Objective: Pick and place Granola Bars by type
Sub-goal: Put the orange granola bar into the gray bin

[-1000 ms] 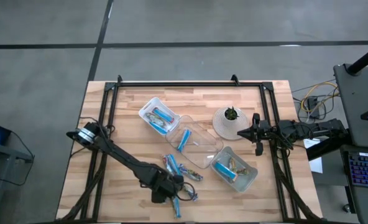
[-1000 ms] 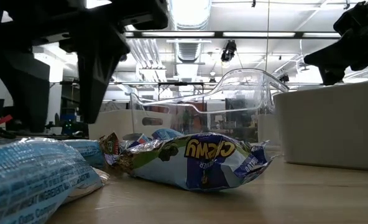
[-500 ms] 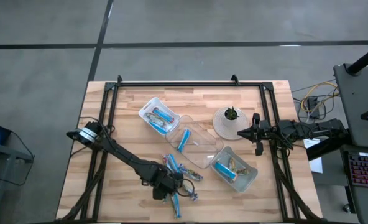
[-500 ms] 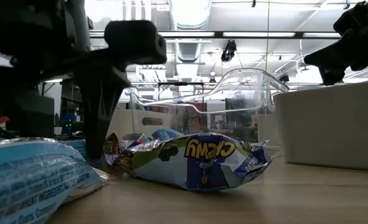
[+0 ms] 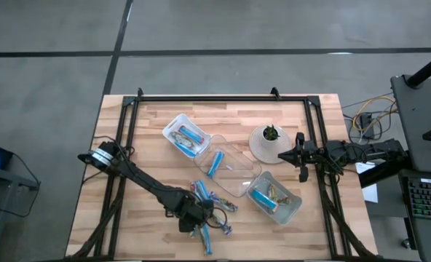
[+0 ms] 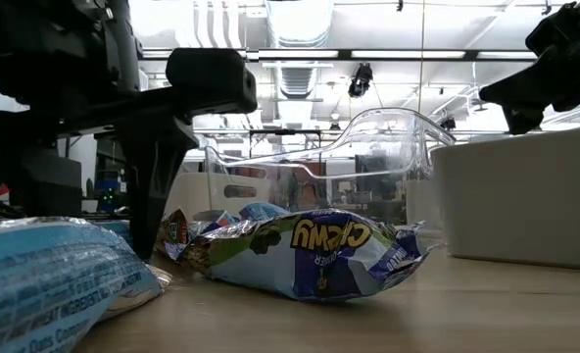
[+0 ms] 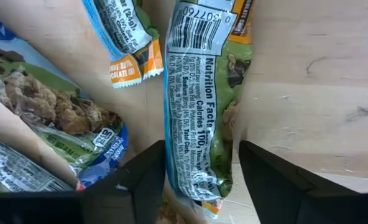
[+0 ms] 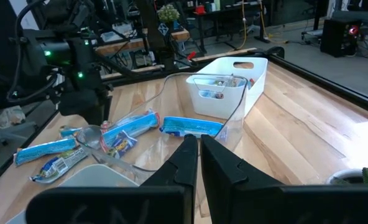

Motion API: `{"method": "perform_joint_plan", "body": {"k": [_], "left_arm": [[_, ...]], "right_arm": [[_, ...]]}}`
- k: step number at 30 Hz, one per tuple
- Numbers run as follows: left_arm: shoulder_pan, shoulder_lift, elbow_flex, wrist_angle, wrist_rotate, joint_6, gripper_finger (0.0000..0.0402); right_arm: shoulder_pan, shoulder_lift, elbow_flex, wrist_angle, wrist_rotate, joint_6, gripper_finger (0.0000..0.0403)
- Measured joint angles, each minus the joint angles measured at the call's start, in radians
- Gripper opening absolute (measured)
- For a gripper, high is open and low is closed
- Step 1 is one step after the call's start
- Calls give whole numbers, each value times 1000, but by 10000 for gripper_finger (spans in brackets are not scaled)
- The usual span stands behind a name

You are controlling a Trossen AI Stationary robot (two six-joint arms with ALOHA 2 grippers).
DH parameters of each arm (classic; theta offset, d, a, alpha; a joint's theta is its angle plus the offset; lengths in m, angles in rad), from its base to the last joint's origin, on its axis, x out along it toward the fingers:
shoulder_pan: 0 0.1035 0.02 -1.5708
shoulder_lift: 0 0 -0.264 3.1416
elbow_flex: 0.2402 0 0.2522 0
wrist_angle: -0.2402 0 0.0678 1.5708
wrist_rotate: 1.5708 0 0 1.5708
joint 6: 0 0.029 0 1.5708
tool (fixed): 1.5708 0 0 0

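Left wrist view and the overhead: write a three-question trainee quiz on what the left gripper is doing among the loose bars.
1. True or false: the left gripper is over the loose granola bars at the table's near edge.
2. In the left wrist view, the bar between the open jaws lies: A) label side up, B) nutrition panel up, C) inside a clear tray.
3. Fill in: the right gripper waits beside the white ___ holding a small plant.

Key: 1 true; 2 B; 3 pot.
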Motion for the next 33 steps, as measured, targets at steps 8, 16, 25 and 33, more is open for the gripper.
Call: {"method": "perform_joint_plan", "body": {"k": [8, 16, 25, 33], "left_arm": [[0, -2, -1, -20, 15, -69, 117], [0, -6, -2, -59, 23, -130, 77], [2, -11, -3, -69, 68, -196, 71], [6, -15, 1, -67, 90, -230, 50]], "right_arm": [[0, 0, 0, 0, 0, 0, 13], [0, 0, 0, 0, 0, 0, 13], [0, 0, 0, 0, 0, 0, 13], [0, 0, 0, 0, 0, 0, 13]]}}
